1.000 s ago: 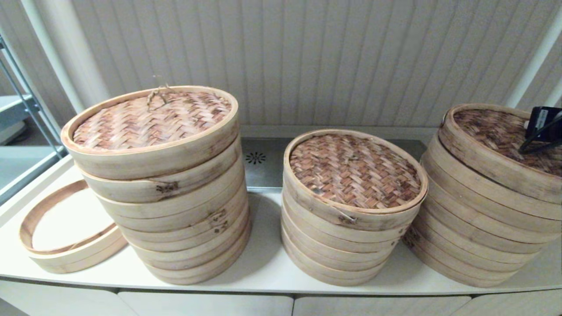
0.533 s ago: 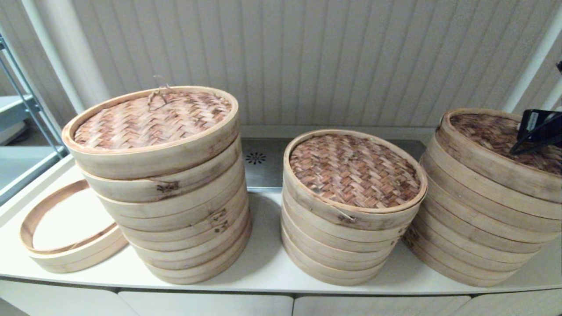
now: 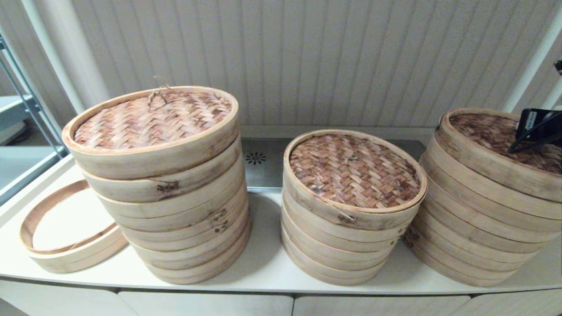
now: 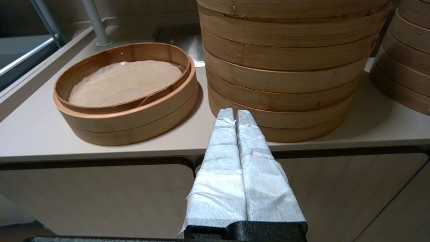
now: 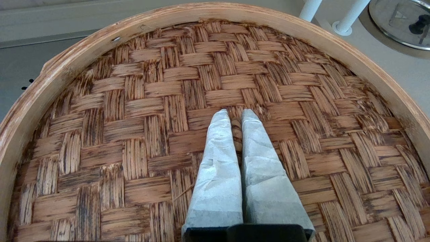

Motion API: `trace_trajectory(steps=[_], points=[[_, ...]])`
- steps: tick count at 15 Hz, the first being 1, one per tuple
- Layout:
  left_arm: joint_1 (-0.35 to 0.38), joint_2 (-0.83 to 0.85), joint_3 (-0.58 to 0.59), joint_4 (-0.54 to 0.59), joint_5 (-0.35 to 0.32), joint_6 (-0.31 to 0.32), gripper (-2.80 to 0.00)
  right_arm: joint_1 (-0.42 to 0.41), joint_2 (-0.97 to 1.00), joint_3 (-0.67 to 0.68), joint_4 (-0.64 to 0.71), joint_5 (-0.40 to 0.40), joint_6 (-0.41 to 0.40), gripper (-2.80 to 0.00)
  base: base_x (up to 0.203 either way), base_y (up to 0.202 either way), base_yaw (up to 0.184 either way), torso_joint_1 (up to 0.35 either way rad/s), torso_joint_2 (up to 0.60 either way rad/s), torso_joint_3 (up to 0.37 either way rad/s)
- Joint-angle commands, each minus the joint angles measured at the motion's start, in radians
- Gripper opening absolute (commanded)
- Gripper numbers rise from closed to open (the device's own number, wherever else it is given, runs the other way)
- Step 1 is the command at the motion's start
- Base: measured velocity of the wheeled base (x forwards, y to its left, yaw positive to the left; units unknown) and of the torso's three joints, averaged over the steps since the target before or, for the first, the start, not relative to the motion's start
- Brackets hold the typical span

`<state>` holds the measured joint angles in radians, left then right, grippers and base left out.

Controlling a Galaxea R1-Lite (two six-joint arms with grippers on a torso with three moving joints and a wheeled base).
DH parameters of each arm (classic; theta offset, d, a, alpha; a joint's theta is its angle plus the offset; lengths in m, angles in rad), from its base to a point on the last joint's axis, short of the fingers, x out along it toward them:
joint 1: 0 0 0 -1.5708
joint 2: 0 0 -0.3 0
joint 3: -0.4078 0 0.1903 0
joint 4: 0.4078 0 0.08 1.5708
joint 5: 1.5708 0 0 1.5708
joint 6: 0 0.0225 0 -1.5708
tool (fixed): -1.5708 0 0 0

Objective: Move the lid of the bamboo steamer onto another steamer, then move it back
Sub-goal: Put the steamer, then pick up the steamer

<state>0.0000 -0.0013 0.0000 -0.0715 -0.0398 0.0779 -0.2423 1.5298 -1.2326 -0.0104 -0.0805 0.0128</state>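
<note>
The woven bamboo steamer lid (image 3: 487, 131) lies on top of the right-hand steamer stack (image 3: 478, 237). My right gripper (image 5: 235, 116) is at the lid's middle (image 5: 134, 127), its taped fingers shut on the small woven handle loop (image 5: 236, 132). In the head view only that arm's black wrist (image 3: 538, 125) shows at the right edge. The middle stack (image 3: 347, 245) and the tall left stack (image 3: 184, 219) each carry their own woven lid. My left gripper (image 4: 234, 112) hangs shut and empty in front of the counter, below the left stack.
A low open steamer ring (image 3: 66, 245) with a cloth liner (image 4: 124, 82) sits at the counter's left end. A steel plate with a drain (image 3: 255, 158) lies behind the stacks. Metal shelf posts (image 3: 26, 101) stand at far left. The counter's front edge (image 3: 281, 287) runs close under the stacks.
The right lid, held by my right gripper, came down a little and settled level on the right stack, then stayed still. The left arm has not moved.
</note>
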Motion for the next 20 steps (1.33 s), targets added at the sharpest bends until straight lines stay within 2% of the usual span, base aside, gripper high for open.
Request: trace_trajectory(steps=[1,9,10,15,20], points=[[0.0,0.0,0.034,-0.001,0.0,0.0,-2.8,-0.002,-0.006,0.001,0.001,-0.001,0.001,-2.8,0.0,0.0,0.0,0.0,0.0,0.0],[0.0,0.0,0.035,-0.001,0.001,0.0,-2.8,0.008,-0.04,0.031,0.001,-0.004,-0.004,-2.8,0.0,0.0,0.0,0.0,0.0,0.0],[0.0,0.0,0.035,-0.001,0.001,0.0,-2.8,0.008,-0.042,0.031,0.001,-0.002,-0.004,0.0,0.0,0.0,0.0,0.0,0.0,0.0],[0.0,0.0,0.035,-0.001,0.001,-0.001,-2.8,0.009,-0.07,0.014,0.001,-0.002,-0.001,0.0,0.0,0.0,0.0,0.0,0.0,0.0],[0.0,0.0,0.035,-0.001,0.001,-0.001,-2.8,0.012,-0.284,0.037,0.019,0.006,-0.003,0.0,0.0,0.0,0.0,0.0,0.0,0.0]])
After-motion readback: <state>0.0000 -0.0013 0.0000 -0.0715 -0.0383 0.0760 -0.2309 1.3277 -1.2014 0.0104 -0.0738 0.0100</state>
